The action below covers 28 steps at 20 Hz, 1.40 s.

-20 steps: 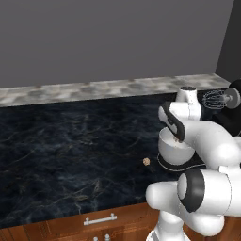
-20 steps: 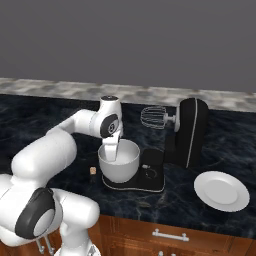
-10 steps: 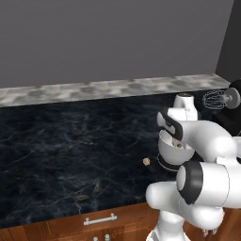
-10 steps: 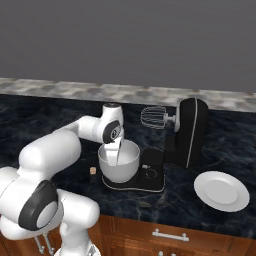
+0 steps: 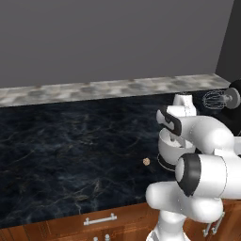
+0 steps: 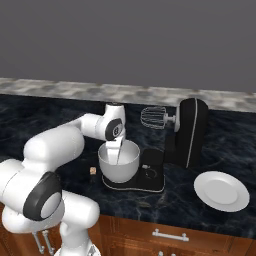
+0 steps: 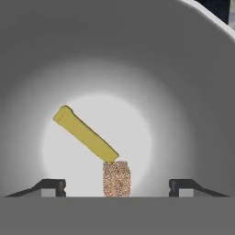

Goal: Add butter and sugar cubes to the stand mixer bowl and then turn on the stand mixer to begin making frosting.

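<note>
The hand view looks down into the pale grey stand mixer bowl (image 7: 183, 69). A yellow stick of butter (image 7: 85, 137) lies tilted on its floor. A brown sugar cube (image 7: 116, 176) sits at the butter's lower end. My gripper (image 7: 117, 187) is open, its fingertips (image 7: 49, 186) wide apart on either side of the cube and not touching it. From the right base view the gripper (image 6: 116, 151) reaches down into the bowl (image 6: 120, 167), which sits on the black stand mixer (image 6: 191, 131) under the raised whisk (image 6: 154, 118). Another sugar cube (image 5: 146, 161) lies on the counter left of the bowl (image 5: 168, 149).
A white plate (image 6: 221, 190) lies on the dark marble counter (image 5: 70, 150) to the right of the mixer. The loose sugar cube (image 6: 93, 171) is close to the mixer's base (image 6: 150, 181). Wooden drawers run below the counter's front edge.
The hand has sunk lower into the bowl. The gripper has gone from shut to open, and the sugar cube now sits free between the fingertips.
</note>
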Motion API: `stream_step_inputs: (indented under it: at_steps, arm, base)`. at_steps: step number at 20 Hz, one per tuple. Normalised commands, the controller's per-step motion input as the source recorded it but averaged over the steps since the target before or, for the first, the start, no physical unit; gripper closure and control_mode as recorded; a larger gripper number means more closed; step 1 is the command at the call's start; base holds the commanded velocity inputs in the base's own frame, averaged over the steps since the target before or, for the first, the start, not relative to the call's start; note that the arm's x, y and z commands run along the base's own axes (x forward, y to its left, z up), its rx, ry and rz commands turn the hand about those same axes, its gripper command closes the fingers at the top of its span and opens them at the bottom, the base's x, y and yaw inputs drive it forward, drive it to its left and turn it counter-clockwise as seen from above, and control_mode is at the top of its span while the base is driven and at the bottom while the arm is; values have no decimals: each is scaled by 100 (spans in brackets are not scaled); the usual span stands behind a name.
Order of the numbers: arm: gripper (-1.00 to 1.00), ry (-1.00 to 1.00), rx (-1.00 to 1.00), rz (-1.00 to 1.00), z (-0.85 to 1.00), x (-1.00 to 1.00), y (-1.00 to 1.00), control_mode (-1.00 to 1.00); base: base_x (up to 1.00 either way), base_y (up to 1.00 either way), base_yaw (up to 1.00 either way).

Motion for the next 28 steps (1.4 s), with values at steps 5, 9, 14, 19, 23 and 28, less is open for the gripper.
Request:
stream_step_inputs:
  at_steps: [5, 9, 14, 19, 23, 28]
  arm:
    - [-100, -1, -1, -6, 15, -13, 0, -100]
    - [-100, -2, -3, -9, 39, -33, 7, -100]
    - [-100, -7, -6, -6, 45, -46, 28, -100]
    - [-100, -3, -6, -4, 25, -41, 47, -100]
    - [-100, 2, -4, 0, 3, -13, 67, -100]
    - [-100, 1, -2, 3, 0, 0, 64, -100]
  base:
    - [0, 0, 0]
    - [0, 0, 0]
    - [0, 0, 0]
    - [0, 0, 0]
    - [0, 0, 0]
    - [0, 0, 0]
